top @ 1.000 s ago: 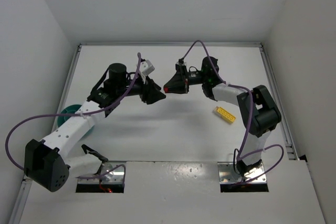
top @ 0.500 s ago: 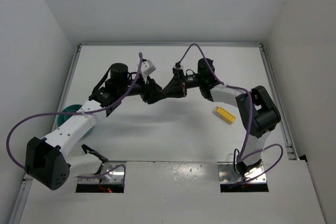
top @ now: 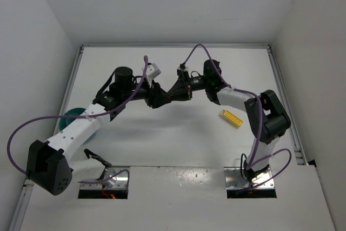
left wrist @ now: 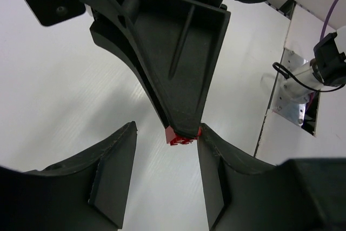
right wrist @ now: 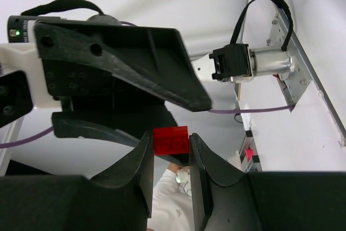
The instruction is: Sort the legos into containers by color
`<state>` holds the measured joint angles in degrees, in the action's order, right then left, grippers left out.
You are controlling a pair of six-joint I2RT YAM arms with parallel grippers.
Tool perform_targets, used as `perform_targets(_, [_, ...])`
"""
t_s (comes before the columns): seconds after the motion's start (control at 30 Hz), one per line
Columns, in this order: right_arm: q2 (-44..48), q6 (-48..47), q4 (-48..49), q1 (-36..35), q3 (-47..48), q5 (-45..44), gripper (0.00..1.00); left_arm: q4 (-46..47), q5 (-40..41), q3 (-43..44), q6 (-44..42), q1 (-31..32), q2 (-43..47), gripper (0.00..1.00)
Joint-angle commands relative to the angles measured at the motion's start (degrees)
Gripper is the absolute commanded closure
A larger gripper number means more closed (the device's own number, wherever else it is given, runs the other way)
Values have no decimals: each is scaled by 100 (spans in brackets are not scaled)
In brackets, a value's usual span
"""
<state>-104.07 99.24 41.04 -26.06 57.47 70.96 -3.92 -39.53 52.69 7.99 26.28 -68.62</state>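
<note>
Red lego [right wrist: 171,139] is sitting clamped between the tips of the R gripper [right wrist: 171,145], one finger pressing on each side. It's poking out just past the pads.

L gripper [left wrist: 167,129] is facing the R gripper tip to tip, w/ its fingers spread apart and nothing pinched. In the L wrist view the R gripper's tip and the red lego are sitting in the gap between the L fingers [left wrist: 116,166]. The lego is close against one of them, but contact can't be told.

From the top view both grippers are meeting above the white table [top: 162,133]. A yellow brick [top: 232,118] is lying flat on the table, well apart from the R gripper, back toward the R arm's base and just beside its forearm. A teal bowl [top: 70,116] is sitting far behind the L gripper, partly hidden under the L arm.

Metal rails [top: 281,90] are running along the table's left, right and far edges. Plain white walls [top: 162,4] are closing it in on three sides. Purple cables [top: 21,128] are looping off each arm.
</note>
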Motion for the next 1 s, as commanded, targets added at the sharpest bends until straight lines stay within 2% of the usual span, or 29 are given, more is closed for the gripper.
perform_targets(0.0, [317, 69, 185, 14, 238, 41, 100, 190, 68, -109, 1, 61, 164, 46])
perform_targets(0.43, [370, -1, 71, 14, 72, 41, 100, 137, 121, 110, -61, 61, 165, 50])
perform_targets(0.67, [370, -62, 2, 14, 71, 41, 100, 137, 121, 163, -61, 61, 217, 66])
perform_targets(0.8, [370, -115, -51, 14, 18, 41, 100, 85, 121, 294, -61, 8, 217, 80])
perform_targets(0.97, [256, -168, -166, 14, 18, 41, 100, 32, 16, 488, -61, -97, 217, 88])
